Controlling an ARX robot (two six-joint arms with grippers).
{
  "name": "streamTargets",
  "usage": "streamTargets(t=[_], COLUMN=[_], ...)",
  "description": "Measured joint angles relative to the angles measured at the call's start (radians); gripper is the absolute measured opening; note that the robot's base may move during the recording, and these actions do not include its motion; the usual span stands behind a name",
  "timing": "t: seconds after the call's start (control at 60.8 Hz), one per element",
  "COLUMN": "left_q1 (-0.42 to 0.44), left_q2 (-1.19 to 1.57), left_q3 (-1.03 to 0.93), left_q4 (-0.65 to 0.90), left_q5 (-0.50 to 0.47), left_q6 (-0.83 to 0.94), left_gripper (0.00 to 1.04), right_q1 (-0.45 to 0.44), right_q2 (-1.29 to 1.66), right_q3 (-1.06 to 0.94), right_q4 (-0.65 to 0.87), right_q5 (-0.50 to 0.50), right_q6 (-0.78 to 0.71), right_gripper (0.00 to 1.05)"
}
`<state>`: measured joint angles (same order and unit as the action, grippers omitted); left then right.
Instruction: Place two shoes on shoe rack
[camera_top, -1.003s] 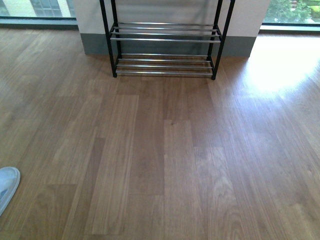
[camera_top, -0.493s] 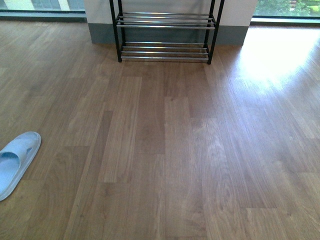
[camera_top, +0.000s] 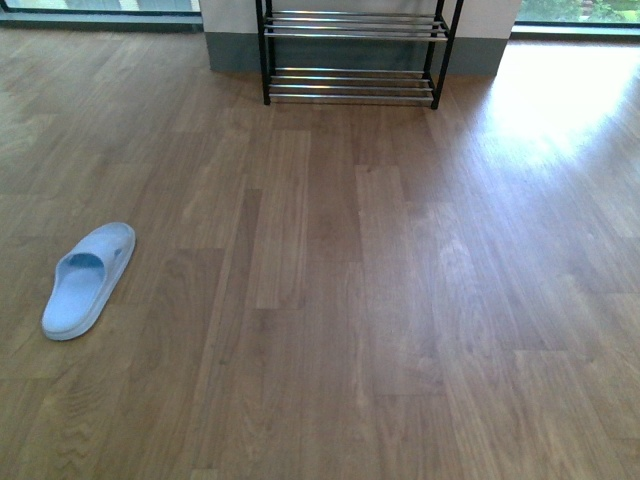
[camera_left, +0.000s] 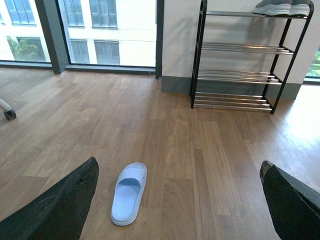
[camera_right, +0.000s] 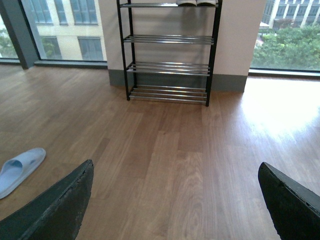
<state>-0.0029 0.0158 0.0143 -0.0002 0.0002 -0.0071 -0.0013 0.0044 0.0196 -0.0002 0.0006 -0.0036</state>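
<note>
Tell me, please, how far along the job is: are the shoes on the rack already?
Not done, it seems, though the grey shoes lie on the top tier of the shoe rack; the right wrist view shows what look like two soles there. In hand: nothing, since the left gripper and right gripper are open and empty. Left: probably nothing. The blue slipper on the floor is probably part of the job.

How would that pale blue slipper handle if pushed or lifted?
Probably light: the slipper looks like one-piece moulded foam. Flat sole on smooth wood floor, so it should slide, not roll or tip. Its strap likely flexes when pinched.
</note>
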Motion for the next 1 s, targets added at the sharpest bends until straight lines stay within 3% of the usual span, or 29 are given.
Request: streamTargets(t=[1.003], left_q1=[0.000], left_q2=[0.000], left_q3=[0.000], left_q4=[-0.001], left_q5=[0.000], left_q6=[0.000], left_gripper=[0.95], right_q1=[0.000], right_q2=[0.000], right_q3=[0.000], right_q4=[0.000], right_q5=[-0.002], right_q6=[0.000], right_gripper=[0.95])
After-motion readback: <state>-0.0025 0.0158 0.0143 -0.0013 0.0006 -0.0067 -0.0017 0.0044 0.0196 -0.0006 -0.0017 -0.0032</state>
